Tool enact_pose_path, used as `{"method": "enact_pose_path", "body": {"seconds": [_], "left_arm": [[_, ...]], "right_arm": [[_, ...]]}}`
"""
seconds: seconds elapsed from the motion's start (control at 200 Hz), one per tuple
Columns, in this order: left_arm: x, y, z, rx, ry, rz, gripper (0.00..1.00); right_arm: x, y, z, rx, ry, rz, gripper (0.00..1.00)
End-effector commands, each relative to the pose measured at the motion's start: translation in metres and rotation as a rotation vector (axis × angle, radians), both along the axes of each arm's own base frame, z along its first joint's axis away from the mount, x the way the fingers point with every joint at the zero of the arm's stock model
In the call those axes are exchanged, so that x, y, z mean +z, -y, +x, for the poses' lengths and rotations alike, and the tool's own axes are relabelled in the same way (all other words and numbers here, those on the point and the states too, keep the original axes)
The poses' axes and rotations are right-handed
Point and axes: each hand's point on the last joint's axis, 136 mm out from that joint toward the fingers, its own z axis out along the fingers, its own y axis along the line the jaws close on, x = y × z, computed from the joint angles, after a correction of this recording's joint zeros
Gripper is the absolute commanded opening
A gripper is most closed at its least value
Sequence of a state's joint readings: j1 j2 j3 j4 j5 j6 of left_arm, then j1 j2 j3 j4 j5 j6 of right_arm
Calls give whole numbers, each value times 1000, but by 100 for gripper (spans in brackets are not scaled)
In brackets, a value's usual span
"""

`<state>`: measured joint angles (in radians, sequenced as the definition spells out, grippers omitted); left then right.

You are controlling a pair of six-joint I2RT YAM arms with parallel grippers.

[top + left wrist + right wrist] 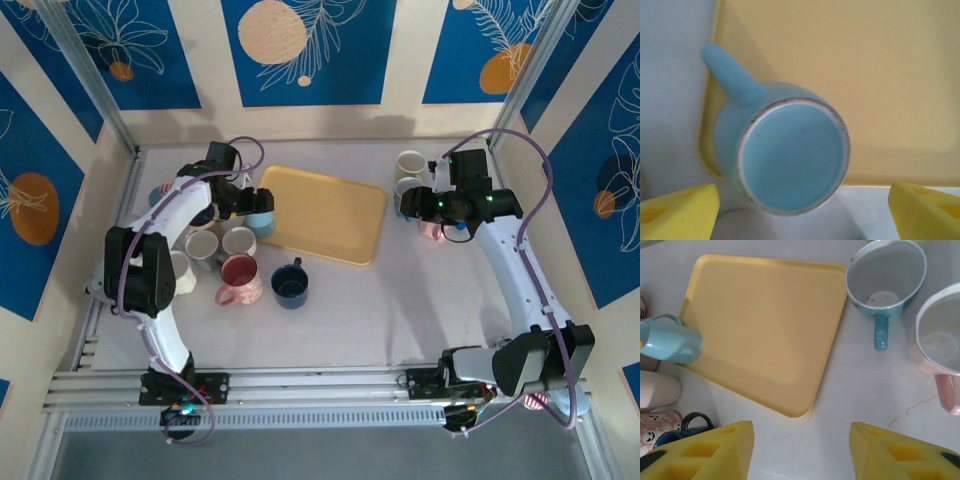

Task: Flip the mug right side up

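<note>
Just ahead of the left tool (802,205), jaws wide and empty, light blue mug (795,155) base-up at the yellow tray's (880,75) edge, untouched, right tool (801,440) open above the bench (865,390)

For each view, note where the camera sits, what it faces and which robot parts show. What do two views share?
Top: above, behind the bases, facing down on the table; left arm, right arm show.
Left wrist: looks down at the blue mug's base; left claw's fingers show.
Right wrist: faces the tray; right claw's fingers show.
Shared: both wrist views hold tray, blue mug.
</note>
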<state>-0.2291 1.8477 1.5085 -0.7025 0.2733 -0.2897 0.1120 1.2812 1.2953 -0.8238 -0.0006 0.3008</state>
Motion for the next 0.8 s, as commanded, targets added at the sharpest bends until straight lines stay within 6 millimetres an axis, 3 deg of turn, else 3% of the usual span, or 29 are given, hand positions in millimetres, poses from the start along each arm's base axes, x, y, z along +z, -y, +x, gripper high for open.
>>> {"method": "enact_pose_path", "body": {"seconds": [0.0, 0.155, 0.39, 0.475, 0.56, 0.795], "left_arm": [[16, 20, 10, -15, 9, -131, 85], [30, 58, 6, -95, -13, -244, 84], [51, 133, 0, -208, -29, -448, 83], [65, 148, -4, -248, -10, -499, 83], [75, 135, 0, -245, 65, -448, 83], [86, 50, 24, -352, 361, -37, 80]], "right_arm": [[7, -3, 0, 10, 20, 10, 54], [3, -2, 3, 1, 20, 14, 54], [-1, 0, 4, -14, 10, 31, 54], [-1, 2, 3, -20, 12, 31, 54], [2, 1, 2, -12, 21, 36, 54], [8, -7, -1, 55, 45, 56, 53]]}}
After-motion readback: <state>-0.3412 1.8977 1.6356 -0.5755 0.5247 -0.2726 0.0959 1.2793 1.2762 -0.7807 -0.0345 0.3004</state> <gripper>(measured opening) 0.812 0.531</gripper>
